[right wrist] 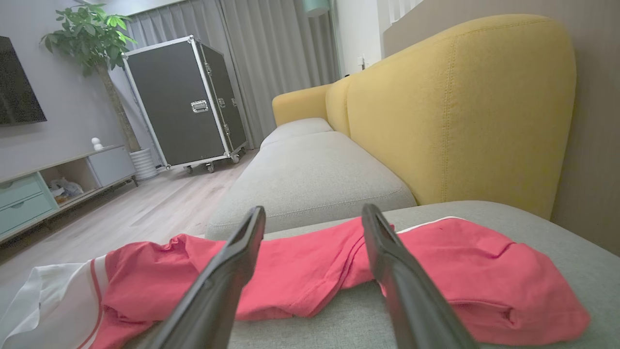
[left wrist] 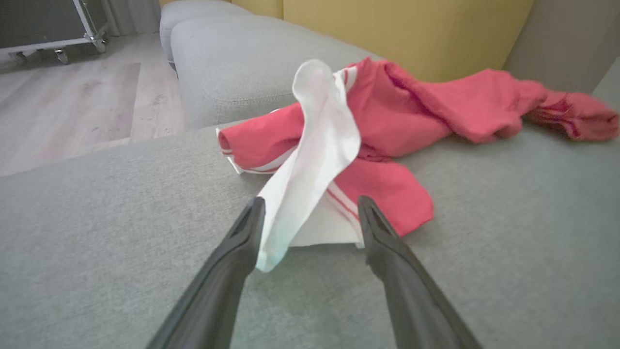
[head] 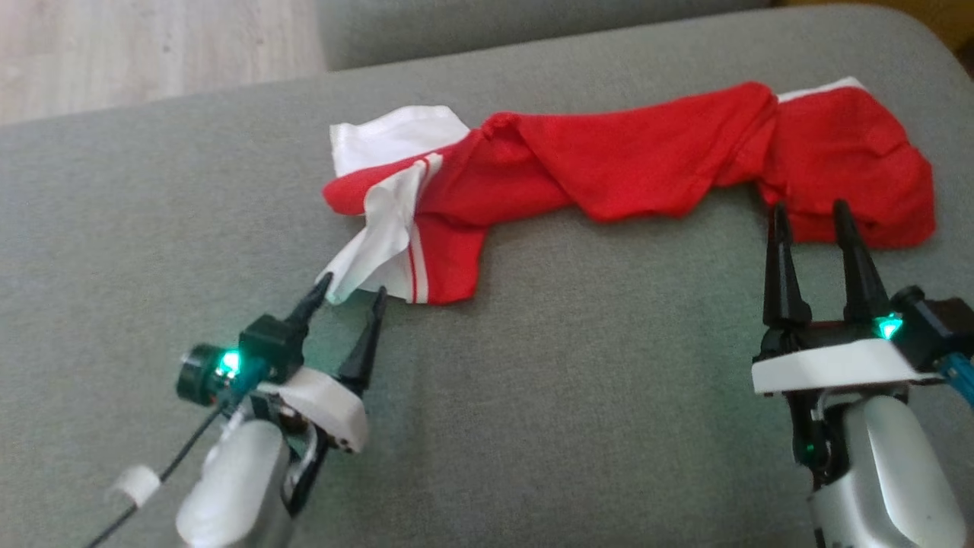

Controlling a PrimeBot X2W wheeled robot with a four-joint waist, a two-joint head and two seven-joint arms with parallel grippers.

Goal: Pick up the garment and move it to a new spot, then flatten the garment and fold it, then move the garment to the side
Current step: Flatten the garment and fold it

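The garment (head: 624, 164) is red with white parts, lying bunched in a long crumpled strip across the grey cushion (head: 533, 380). Its white end (head: 380, 228) points toward my left gripper (head: 352, 288), which stands open with the white flap's tip between its fingertips. In the left wrist view that white flap (left wrist: 315, 160) hangs between the two spread fingers of the left gripper (left wrist: 310, 206). My right gripper (head: 809, 207) is open at the red bundle's near edge on the right. In the right wrist view the right gripper (right wrist: 314, 213) frames the red cloth (right wrist: 310, 271).
The grey cushion's far edge runs along the top left of the head view, with pale wood floor (head: 152, 53) beyond. A yellow sofa back (right wrist: 460, 111) rises behind the cushions. A black wheeled case (right wrist: 184, 102), a plant and a low cabinet stand across the room.
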